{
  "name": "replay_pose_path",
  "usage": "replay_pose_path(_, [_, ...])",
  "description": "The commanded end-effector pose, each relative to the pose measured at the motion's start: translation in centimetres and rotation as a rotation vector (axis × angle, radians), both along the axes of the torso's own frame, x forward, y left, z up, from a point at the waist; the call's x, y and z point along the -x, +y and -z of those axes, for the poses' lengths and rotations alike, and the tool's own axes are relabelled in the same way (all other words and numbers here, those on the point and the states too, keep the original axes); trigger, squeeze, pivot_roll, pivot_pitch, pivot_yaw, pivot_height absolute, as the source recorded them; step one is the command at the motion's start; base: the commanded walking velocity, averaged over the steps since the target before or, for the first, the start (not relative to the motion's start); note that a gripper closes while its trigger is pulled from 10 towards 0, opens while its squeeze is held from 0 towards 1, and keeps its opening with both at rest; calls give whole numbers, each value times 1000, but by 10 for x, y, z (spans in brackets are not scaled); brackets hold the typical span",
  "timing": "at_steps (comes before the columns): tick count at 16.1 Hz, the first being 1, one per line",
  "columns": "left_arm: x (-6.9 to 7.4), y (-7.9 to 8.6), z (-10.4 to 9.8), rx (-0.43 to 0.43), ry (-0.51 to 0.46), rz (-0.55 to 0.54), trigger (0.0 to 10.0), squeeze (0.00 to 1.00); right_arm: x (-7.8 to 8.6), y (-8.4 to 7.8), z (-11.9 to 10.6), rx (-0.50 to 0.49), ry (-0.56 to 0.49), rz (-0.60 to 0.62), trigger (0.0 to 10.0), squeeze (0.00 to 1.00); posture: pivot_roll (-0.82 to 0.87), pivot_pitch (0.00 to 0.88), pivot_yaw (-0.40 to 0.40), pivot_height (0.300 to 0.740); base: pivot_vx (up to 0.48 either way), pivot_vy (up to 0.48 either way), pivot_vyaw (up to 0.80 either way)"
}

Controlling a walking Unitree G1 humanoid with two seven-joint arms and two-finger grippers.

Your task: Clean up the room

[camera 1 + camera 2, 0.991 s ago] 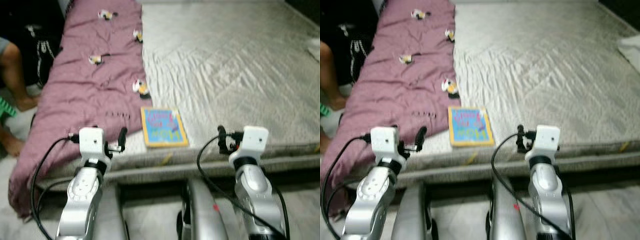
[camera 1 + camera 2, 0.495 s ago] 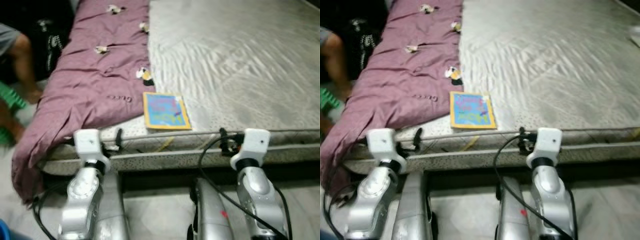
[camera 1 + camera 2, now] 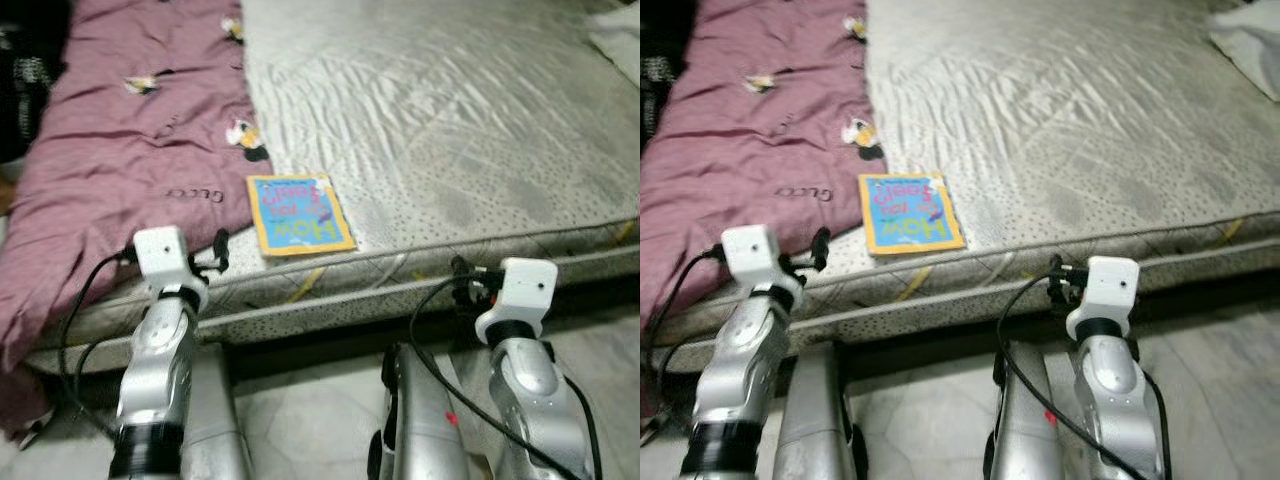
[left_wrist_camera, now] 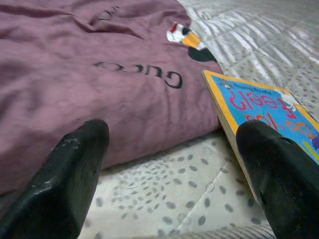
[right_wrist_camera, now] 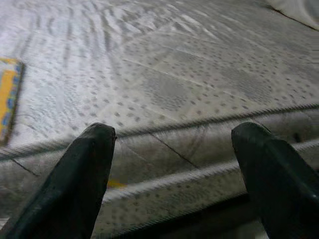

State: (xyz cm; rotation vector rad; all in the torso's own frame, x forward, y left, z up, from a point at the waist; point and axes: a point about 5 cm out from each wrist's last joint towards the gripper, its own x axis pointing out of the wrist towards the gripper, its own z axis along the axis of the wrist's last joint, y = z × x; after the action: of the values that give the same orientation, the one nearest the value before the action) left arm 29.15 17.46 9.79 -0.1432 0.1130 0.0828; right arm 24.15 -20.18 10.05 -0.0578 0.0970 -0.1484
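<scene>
Starting left of the book (image 3: 299, 214), the purple blanket (image 3: 120, 160) drapes over the bed (image 3: 460, 130) edge, its hem touching the book. Your left hand (image 4: 169, 164) hangs spread just short of the book's near corner, likely lined up to take it. Well right of the book, your right hand (image 5: 174, 164), also spread, faces the bare mattress edge.

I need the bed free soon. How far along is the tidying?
Nothing looks done yet. The blue and yellow picture book lies on the grey quilted mattress near its front edge, beside the mauve blanket. The left gripper is open, aimed at the book's corner but not touching it. The right gripper is open and empty at the mattress edge. Picking up the book remains.
</scene>
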Motion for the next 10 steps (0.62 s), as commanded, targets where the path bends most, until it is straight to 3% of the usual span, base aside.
replay_pose_path(1, [-2, 2, 5, 7, 13, -23, 10000, 0, 4, -5, -1, 10, 12, 4, 10000, 0, -99, 150, -10, 480, 0, 0, 0])
replay_pose_path(8, [-38, -24, 7, 84, -5, -26, 10000, 0, 17, -20, -13, 59, 26, -29, 10000, 0, -181, 148, -47, 480, 0, 0, 0])
replay_pose_path(10, [-44, -33, 14, 137, 52, 9, 10000, 0, 14, -18, -17, 56, 21, -45, 10000, 0, -186, 147, -52, 480, 0, 0, 0])
